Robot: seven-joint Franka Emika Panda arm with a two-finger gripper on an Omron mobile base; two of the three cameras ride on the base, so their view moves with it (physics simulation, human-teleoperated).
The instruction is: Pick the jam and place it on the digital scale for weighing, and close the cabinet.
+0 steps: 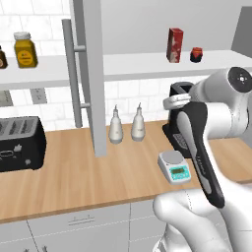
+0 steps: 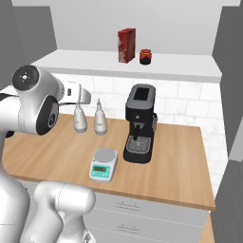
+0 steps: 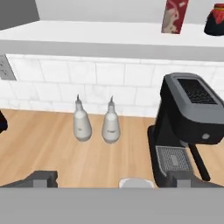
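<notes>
Gripper (image 3: 111,179) empty, fingers spread wide above the counter (image 3: 48,144)
Nothing sits between or touches its fingertips (image 3: 41,178); the jam (image 2: 145,56) stands on the open cabinet (image 1: 91,74) shelf beside a red carton (image 2: 126,45), the digital scale (image 2: 103,164) below on the wood

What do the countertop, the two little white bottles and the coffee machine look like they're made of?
The countertop looks like light wood with a matte finish: tan with faint grain streaks. The two white bottles seem to be glazed ceramic or glossy plastic, smooth with soft highlights and thin spouts. The coffee machine looks like dark matte plastic, perhaps metal at its grey drip grille.
</notes>
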